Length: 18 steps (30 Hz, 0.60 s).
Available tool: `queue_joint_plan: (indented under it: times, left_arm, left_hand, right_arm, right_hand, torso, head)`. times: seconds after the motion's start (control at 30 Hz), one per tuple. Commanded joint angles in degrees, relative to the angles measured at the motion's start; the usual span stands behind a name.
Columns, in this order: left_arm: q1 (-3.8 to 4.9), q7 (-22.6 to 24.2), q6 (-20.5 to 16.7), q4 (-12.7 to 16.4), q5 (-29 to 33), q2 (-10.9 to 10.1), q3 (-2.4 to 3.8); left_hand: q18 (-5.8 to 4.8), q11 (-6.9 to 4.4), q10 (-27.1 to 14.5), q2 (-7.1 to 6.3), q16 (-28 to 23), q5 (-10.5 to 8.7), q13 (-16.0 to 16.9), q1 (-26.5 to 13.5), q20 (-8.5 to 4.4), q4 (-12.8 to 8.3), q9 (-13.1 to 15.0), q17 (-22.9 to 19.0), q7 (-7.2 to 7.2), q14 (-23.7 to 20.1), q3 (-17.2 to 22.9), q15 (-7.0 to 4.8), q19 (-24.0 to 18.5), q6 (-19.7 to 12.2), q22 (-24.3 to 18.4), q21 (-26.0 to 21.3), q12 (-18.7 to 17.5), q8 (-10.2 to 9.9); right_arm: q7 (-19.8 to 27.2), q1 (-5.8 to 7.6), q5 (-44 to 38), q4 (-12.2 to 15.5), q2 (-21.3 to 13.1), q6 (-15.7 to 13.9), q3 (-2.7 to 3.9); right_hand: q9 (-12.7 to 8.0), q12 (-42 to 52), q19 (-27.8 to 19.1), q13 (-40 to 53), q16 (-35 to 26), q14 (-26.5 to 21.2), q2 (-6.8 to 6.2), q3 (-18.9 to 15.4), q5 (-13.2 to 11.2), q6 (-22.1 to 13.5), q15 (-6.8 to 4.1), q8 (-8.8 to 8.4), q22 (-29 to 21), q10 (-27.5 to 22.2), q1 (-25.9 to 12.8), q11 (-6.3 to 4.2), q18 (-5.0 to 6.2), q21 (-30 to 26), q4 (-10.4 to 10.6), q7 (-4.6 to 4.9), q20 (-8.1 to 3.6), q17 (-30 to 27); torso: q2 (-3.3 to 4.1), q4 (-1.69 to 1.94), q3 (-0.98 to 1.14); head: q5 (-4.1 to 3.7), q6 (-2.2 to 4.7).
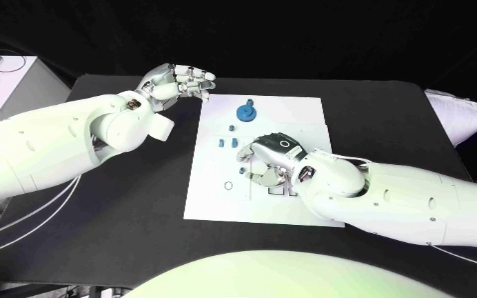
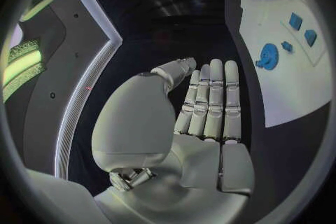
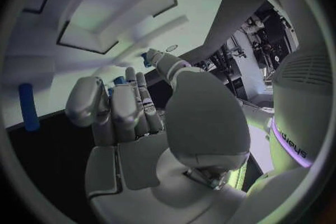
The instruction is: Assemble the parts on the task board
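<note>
Black counter [image 1: 119, 243] carries white board [image 1: 298, 115] at middle. Left hand [image 1: 179, 83] off board's far left corner, fingers [image 2: 210, 101] straight, side by side, holding nothing. Right hand [image 1: 270, 160] low over board's middle, fingers [image 3: 133, 106] bent down; grip cannot tell. Blue gear [image 1: 245, 112] on board's far part; small blue blocks [image 1: 225, 143] nearer, beside right hand.

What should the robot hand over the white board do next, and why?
Probably close the right robot hand gently on one small blue part under it. It hovers low over the task board with fingers curled down among the small parts, but whether it holds one is hidden. The blue gear stands untouched farther back, and the left robot hand waits off the board, holding nothing.
</note>
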Motion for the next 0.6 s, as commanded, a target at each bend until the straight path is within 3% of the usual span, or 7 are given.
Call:
queue_joint_plan:
  times: [0.03,0.2,0.33,0.43,0.53,0.6]
  left_arm:
    - [0.02,0.16,0.48,0.04,0.45,0.1,0.04]
    - [0.02,0.17,0.54,-0.07,0.53,0.19,0.03]
    - [0.02,0.18,0.61,-0.12,0.57,0.24,0.01]
    - [0.01,0.19,0.66,-0.18,0.61,0.32,-0.02]
    - [0.01,0.2,0.72,-0.21,0.62,0.39,-0.04]
    - [0.01,0.21,0.77,-0.25,0.63,0.46,-0.06]
  left_hand:
    - [0.12,0.28,-0.05,0.66,-0.33,0.11,-0.1,-0.03,0.07,0.02,-0.05,0.09,0.35,0.21,-0.14,0.04,0.0,0.1,0.09,-0.11,-0.28,-0.23]
    - [0.12,0.28,-0.05,0.66,-0.33,0.11,-0.1,-0.03,0.07,0.02,-0.05,0.09,0.35,0.21,-0.14,0.04,0.0,0.1,0.09,-0.11,-0.28,-0.23]
    - [0.12,0.28,-0.03,0.75,-0.4,0.06,-0.09,-0.07,0.09,0.06,-0.08,0.12,0.35,0.24,-0.16,0.05,0.0,0.11,0.09,-0.14,-0.33,-0.24]
    - [0.12,0.28,-0.03,0.75,-0.4,0.06,-0.09,-0.07,0.09,0.06,-0.08,0.12,0.35,0.24,-0.16,0.05,0.0,0.11,0.09,-0.14,-0.33,-0.24]
    - [0.12,0.28,-0.03,0.75,-0.4,0.06,-0.09,-0.07,0.09,0.06,-0.08,0.12,0.35,0.24,-0.16,0.05,0.0,0.11,0.09,-0.14,-0.33,-0.24]
    - [0.12,0.28,-0.03,0.75,-0.4,0.06,-0.09,-0.07,0.09,0.06,-0.08,0.12,0.35,0.24,-0.16,0.05,0.0,0.11,0.09,-0.14,-0.33,-0.24]
  right_arm:
    - [0.72,0.41,2.08,1.41,-1.55,-3.21,0.17]
    - [1.66,2.62,6.65,3.81,-5.22,-3.03,0.71]
    - [1.49,5.47,8.9,5.31,-8.16,0.39,1.03]
    - [1.53,7.64,9.72,5.64,-10.17,3.14,1.15]
    - [1.63,8.73,10.03,5.27,-11.32,4.84,1.2]
    - [1.63,9.39,9.94,4.25,-11.95,6.66,1.23]
  right_hand:
    - [-0.1,0.91,0.0,0.04,0.2,-0.12,0.4,-0.89,0.41,0.0,-0.12,-0.13,0.27,0.11,0.98,-0.09,0.94,0.19,0.42,-0.09,-0.11,0.25]
    - [-0.29,3.12,1.59,0.21,2.14,0.84,0.56,0.05,0.56,0.93,-0.33,-0.05,2.76,2.12,1.75,-0.31,0.32,2.81,1.17,-0.14,-0.32,2.56]
    - [-0.68,4.09,2.55,0.07,2.95,1.03,-0.23,-0.16,-2.89,0.52,-0.43,-0.64,4.48,2.49,0.81,-0.51,-0.07,4.56,2.7,-0.18,-0.45,3.2]
    - [-0.73,4.08,2.61,-0.02,3.18,1.06,-0.46,-0.85,-3.1,0.49,-0.47,-0.72,4.62,1.95,0.86,-0.57,-0.1,4.67,2.96,-0.26,-0.49,3.43]
    - [-0.76,4.1,2.63,-0.06,3.38,1.09,-0.55,-1.75,-3.14,0.52,-0.48,-0.76,4.72,1.44,1.1,-0.57,-0.12,4.71,3.16,-0.27,-0.51,3.61]
    - [-0.9,4.48,2.64,-0.02,3.67,1.07,-0.18,-4.59,-2.93,0.34,-0.53,-0.98,4.84,0.51,2.05,-0.64,-0.14,4.68,3.86,-0.4,-0.53,3.68]
  torso:
    - [-0.13,-0.02,-0.04]
    - [-0.16,-0.08,0.0]
    - [-0.14,-0.17,0.04]
    - [-0.2,-0.22,0.0]
    - [-0.24,-0.22,-0.03]
    - [-0.23,-0.2,-0.02]
  head:
    - [-0.29,0.02]
    - [-0.81,0.47]
    - [-1.08,0.78]
    - [-1.41,1.07]
    - [-1.56,1.33]
    - [-1.57,1.5]
